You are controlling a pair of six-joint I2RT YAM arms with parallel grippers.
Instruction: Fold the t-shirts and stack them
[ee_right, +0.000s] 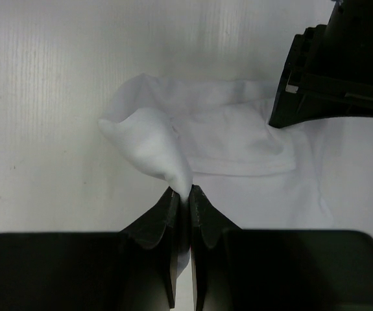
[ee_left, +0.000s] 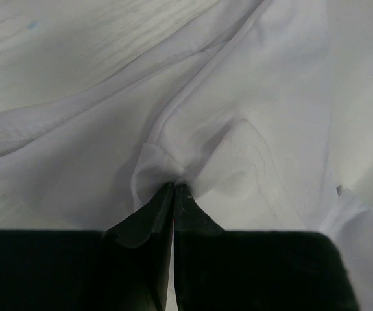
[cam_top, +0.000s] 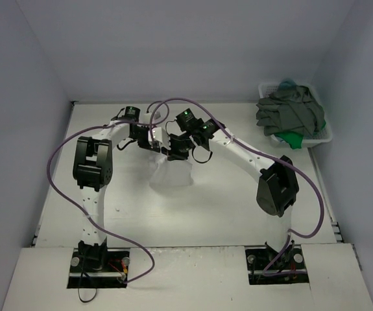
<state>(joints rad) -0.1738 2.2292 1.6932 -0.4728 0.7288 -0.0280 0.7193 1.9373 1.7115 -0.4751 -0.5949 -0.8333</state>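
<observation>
1. Left gripper [ee_left: 174, 186] sits low in the middle of the left wrist view. Its two dark fingers are pressed together on a small peak of the white t-shirt [ee_left: 251, 129], and creases fan out from the pinch.
2. Right gripper [ee_right: 185, 189] pinches the same shirt at the low centre of the right wrist view. Its tips nearly touch, with a thin fold of white cloth between them, and a rounded hump of fabric rises up and to the left of the pinch.
3. In the overhead view both grippers sit just beside each other near the upper middle of the frame. The white t-shirt [cam_top: 170, 172] is bunched just below them on the table [cam_top: 205, 214] (white on white, so its outline is hard to trace).
4. In the upper right of the right wrist view, the black housing of the left arm [ee_right: 342, 65] hangs over the far part of the shirt.
5. At the upper right of the overhead view, well apart from the grippers, stands the lattice basket [cam_top: 325, 137].
6. In the basket, the dark grey t-shirt [cam_top: 290, 111] is heaped on top. The bright green t-shirt [cam_top: 292, 138] peeks out at the lower edge, and the teal-blue t-shirt [cam_top: 288, 83] shows at the upper edge.
7. Purple cables [cam_top: 63, 168] loop from the arm bases up along both arms.
</observation>
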